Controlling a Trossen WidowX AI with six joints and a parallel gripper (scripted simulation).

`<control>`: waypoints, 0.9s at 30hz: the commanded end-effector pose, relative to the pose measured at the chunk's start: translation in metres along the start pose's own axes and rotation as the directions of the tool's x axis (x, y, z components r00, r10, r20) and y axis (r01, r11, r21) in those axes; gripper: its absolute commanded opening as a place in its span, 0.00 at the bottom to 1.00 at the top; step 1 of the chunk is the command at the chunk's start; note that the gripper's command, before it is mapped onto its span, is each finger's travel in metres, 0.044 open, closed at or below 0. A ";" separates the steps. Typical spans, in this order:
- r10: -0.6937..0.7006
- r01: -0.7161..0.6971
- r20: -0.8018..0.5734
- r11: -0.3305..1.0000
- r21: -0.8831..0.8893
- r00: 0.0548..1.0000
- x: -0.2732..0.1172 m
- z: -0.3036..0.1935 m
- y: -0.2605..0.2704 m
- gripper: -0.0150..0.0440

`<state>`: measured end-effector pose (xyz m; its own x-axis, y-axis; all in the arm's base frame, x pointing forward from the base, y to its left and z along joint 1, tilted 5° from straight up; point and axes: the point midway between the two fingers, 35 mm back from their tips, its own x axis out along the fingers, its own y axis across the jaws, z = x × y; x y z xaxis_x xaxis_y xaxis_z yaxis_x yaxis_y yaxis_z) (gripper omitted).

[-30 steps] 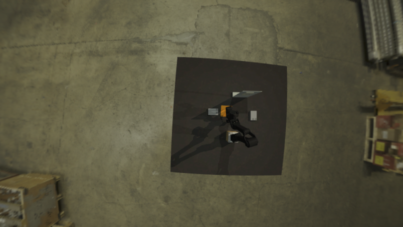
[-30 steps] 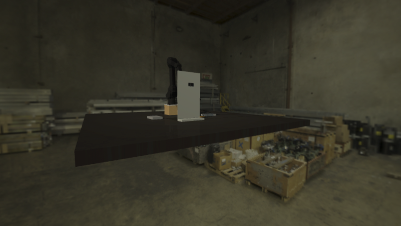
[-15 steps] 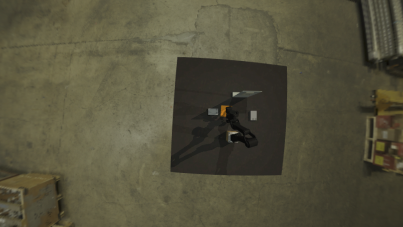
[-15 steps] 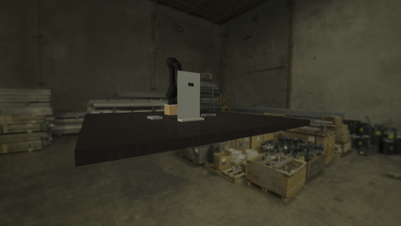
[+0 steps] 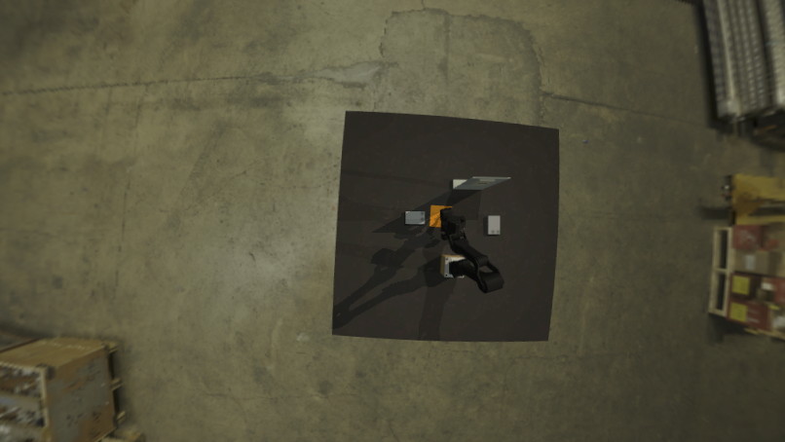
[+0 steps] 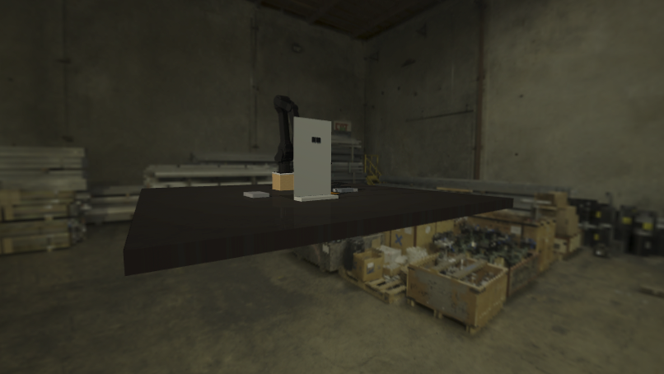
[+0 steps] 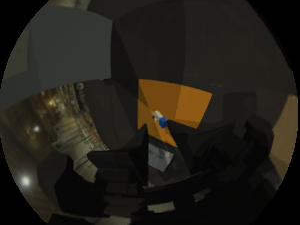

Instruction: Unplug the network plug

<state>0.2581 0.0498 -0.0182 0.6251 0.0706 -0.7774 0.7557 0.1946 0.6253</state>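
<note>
The small plug (image 7: 160,119), white with a blue end, shows in the wrist view against the marked orange square (image 7: 195,101) (image 5: 433,210). It sits at an angle, close to the fingertips. Whether it rests fully on the table is hard to tell. My gripper (image 7: 157,124) is partly open, low over the square, with a fingertip on each side of the plug's blue end; whether a finger touches it I cannot tell. In the top view the hand hides the plug and the square's right side. The upright panel (image 5: 488,182) (image 6: 312,169) (image 7: 65,44) stands apart from the hand.
A grey box (image 5: 414,217) (image 7: 160,158) lies just left of the square in the top view, near the fingers in the wrist view. A light box (image 5: 494,225) (image 6: 255,194) lies to the right. The panel's foot (image 6: 317,198) rests on the dark table (image 5: 384,142).
</note>
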 end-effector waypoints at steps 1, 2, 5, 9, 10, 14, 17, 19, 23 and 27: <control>0.000 0.000 0.002 1.000 0.003 1.000 -0.003 0.000 0.000 0.52; 0.000 0.000 0.002 1.000 0.003 1.000 -0.003 0.000 0.000 0.52; 0.000 0.000 0.002 1.000 0.003 1.000 -0.005 0.000 0.000 0.52; 0.000 0.000 0.002 1.000 0.003 1.000 -0.007 0.000 0.000 0.52; 0.000 0.000 0.002 1.000 0.003 1.000 -0.008 0.000 0.000 0.52; -0.001 0.001 0.002 1.000 0.002 1.000 -0.010 0.000 0.000 0.52; -0.001 0.001 0.002 1.000 0.002 1.000 -0.012 0.000 0.000 0.52; -0.001 0.001 0.001 1.000 0.002 1.000 -0.013 0.000 0.000 0.52; -0.001 0.001 0.001 1.000 0.002 1.000 -0.015 0.000 0.000 0.52; -0.001 0.001 0.001 1.000 0.002 1.000 -0.016 0.000 0.002 0.52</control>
<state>0.2488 0.0493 -0.0068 0.6229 0.0720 -0.7790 0.7568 0.1965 0.6234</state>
